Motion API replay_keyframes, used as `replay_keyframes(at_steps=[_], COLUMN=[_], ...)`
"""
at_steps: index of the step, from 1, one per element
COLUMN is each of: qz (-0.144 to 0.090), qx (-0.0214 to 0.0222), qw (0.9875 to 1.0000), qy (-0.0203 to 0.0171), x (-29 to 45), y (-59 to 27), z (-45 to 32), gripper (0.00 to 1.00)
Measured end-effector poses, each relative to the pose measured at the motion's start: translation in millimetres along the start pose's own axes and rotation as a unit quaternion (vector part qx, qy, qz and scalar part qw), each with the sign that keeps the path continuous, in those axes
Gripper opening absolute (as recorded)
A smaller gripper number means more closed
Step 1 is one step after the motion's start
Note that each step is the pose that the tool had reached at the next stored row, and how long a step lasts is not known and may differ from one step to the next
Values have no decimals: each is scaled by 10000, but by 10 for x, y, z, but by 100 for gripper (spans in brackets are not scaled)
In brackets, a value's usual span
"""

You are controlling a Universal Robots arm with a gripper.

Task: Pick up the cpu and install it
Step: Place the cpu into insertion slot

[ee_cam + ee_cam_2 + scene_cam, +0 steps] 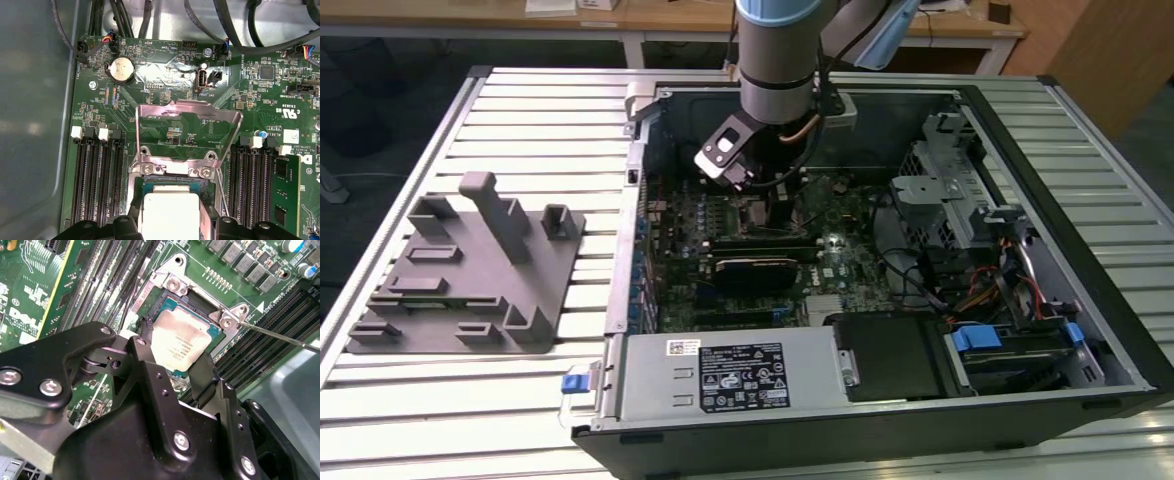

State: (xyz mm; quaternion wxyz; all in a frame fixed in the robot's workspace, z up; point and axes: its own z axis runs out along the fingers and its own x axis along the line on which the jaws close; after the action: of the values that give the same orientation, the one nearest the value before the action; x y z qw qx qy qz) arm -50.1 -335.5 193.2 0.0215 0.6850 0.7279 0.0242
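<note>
Down inside the open computer case, low over the green motherboard. Set wide with the gripper on the cpu, pressing on two opposite edges as far as can be judged.

Directly between the fingers with the chip: silvery top up, flat or nearly so, within the metal frame of the socket. No sideways offset visible between the two. Cannot tell whether seated or held just above the contacts.

In the first wrist view: hinged load plate standing raised beyond the cpu, memory slots on both flanks, coin cell farther off. In the second wrist view instead: thin socket lever lying out clear of the frame. In the exterior view: grey tray on the slatted tabletop, well apart from the case, on the exterior view's left.
</note>
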Motion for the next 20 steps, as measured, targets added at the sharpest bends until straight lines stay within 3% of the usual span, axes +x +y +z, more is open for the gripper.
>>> replay_keyframes(at_steps=[4,9,20], qz=[3,6,191], qx=[0,4,4], qw=[10000,10000,9998], qy=[-9,-67,-75], x=[0,0,0], y=[0,0,0], z=[1,0,0], gripper=[53,53,53])
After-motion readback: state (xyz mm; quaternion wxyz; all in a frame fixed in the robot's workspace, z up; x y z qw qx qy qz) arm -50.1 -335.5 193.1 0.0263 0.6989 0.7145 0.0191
